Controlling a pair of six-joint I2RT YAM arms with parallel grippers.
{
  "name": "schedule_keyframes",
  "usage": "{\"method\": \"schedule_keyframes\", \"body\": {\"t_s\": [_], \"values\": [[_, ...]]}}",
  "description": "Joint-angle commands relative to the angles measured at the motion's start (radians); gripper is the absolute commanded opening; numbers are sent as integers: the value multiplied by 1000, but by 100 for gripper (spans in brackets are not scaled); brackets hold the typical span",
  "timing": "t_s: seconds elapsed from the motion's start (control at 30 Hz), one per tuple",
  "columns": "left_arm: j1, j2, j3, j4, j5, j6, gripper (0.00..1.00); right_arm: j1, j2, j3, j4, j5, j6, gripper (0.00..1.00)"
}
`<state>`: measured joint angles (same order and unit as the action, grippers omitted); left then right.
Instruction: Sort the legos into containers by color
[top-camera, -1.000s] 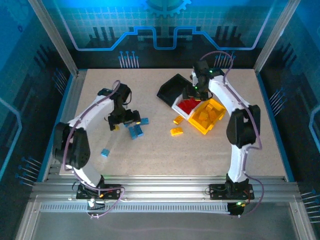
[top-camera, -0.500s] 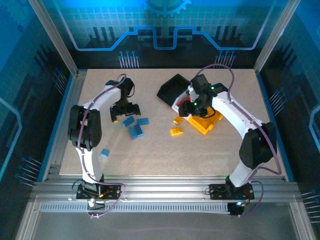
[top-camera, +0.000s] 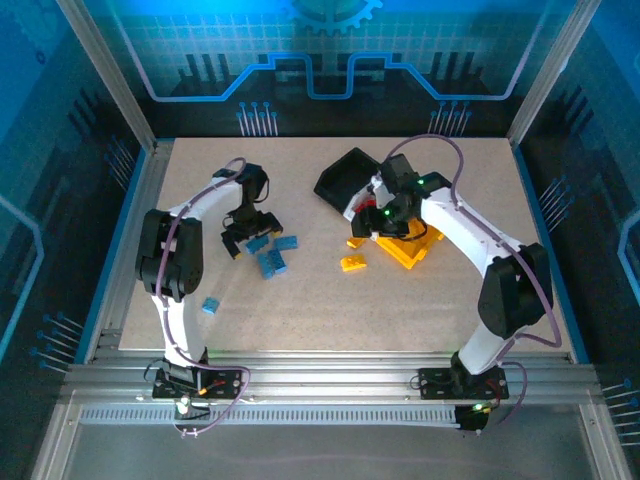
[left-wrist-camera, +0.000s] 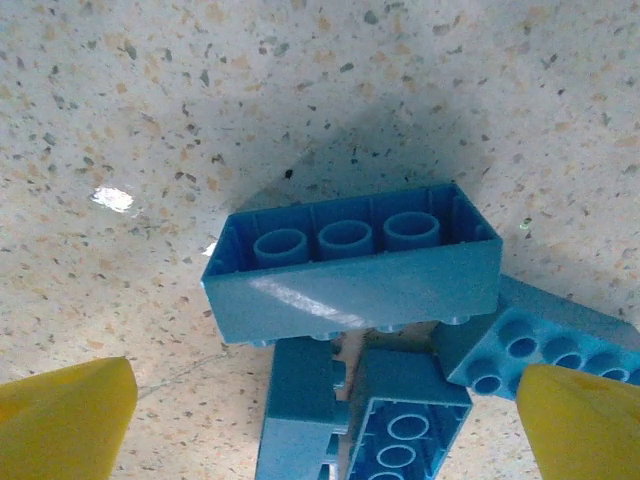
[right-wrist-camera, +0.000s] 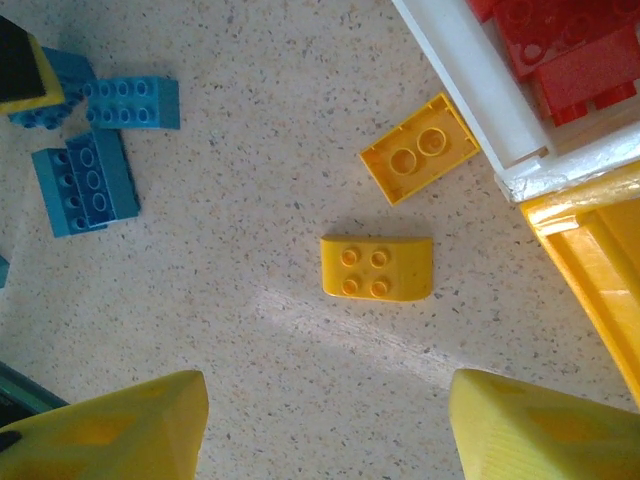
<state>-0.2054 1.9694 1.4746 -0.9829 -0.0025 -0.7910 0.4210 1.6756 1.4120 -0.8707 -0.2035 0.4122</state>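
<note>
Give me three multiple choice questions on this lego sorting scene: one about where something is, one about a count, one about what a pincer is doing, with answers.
1. Where are the red legos?
A) in the white bin
B) in the black bin
C) loose by the left arm

2. How many yellow legos lie loose on the table?
A) none
B) two
C) five

3. How is the left pincer?
A) shut on a red lego
B) shut on a blue lego
C) open above the blue legos

Answers:
1 A, the right wrist view shows them inside the white wall.
2 B, one lies studs up and one hollow side up, both beside the white bin.
3 C, its fingers stand wide apart, gripping nothing.
</note>
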Motion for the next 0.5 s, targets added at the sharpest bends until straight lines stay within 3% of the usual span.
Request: {"method": "schedule_keyframes", "body": {"t_s": [0.0,0.17,0.47], "values": [[18,27,5,9,33,-63,99,10,-36,-31,13,-20,6,66],[23,42,1,27,44,-71,97,-3,-58,-71,18,-24,-2,66],[34,80,20,39,45,-61,76,-27,-126,-128,2,-10,-22,66]]}}
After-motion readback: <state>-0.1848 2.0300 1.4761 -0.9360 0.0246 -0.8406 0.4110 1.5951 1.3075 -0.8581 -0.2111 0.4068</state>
